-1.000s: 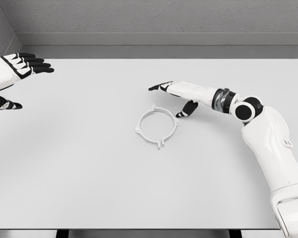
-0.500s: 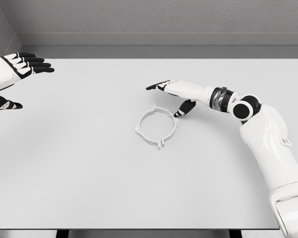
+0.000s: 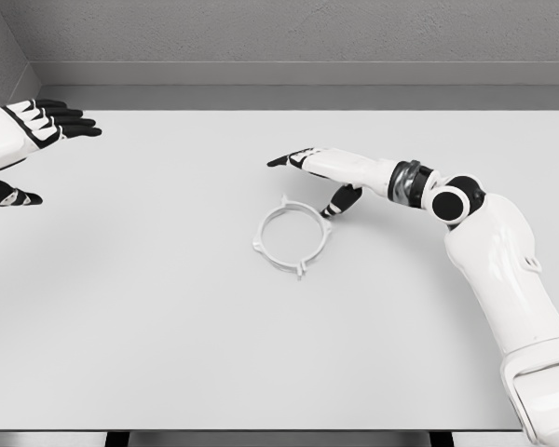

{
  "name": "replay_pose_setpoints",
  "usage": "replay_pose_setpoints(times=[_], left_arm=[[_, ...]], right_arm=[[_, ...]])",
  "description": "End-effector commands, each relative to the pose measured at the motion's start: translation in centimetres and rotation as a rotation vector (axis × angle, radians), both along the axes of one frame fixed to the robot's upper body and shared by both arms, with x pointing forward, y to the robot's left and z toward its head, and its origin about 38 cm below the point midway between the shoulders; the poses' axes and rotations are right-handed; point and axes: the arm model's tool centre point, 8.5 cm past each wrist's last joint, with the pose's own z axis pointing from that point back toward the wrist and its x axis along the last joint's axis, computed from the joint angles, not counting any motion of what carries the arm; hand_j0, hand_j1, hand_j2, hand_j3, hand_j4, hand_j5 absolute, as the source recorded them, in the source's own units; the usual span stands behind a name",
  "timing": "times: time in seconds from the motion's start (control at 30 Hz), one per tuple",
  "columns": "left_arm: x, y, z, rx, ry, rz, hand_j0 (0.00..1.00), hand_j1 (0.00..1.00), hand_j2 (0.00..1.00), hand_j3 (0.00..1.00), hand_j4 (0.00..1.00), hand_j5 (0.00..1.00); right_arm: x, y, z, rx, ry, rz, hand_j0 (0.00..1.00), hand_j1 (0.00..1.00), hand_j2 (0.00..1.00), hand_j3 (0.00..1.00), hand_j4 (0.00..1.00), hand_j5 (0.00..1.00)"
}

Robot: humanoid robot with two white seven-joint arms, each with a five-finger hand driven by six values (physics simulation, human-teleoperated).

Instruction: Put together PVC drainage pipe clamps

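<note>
Right hand (image 3: 309,177): crept left since earlier frame, fingers spread, empty. Clamp ring (image 3: 293,238): flat on bench (image 3: 149,317), just near-left of it. Left hand (image 3: 23,140): far off, open.

clamp ring (image 3: 293,238) — 1 | robot hand (image 3: 328,175) (image 3: 23,140) — 2 | table (image 3: 168,326) — 1

A wide white table (image 3: 168,354) fills most of the view, its surface plain and matte; behind its far edge runs a grey wall (image 3: 289,33); a pale strip lines the wall's base.
</note>
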Motion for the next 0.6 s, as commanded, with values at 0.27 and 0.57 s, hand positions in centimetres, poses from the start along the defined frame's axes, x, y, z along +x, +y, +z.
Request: replay_pose_setpoints(times=[0.27,0.57], left_arm=[[0.01,-0.03,0.0,-0.008,0.002,0.0,1.0,1.0,1.0,1.0,1.0,1.0],[0.02,-0.03,0.04,-0.006,0.002,-0.001,1.0,1.0,1.0,1.0,1.0,1.0]], right_arm=[[0.03,-0.02,0.08,0.008,0.002,-0.003,1.0,1.0,1.0,1.0,1.0,1.0],[-0.09,0.16,-0.07,0.004,0.004,0.003,1.0,1.0,1.0,1.0,1.0,1.0]])
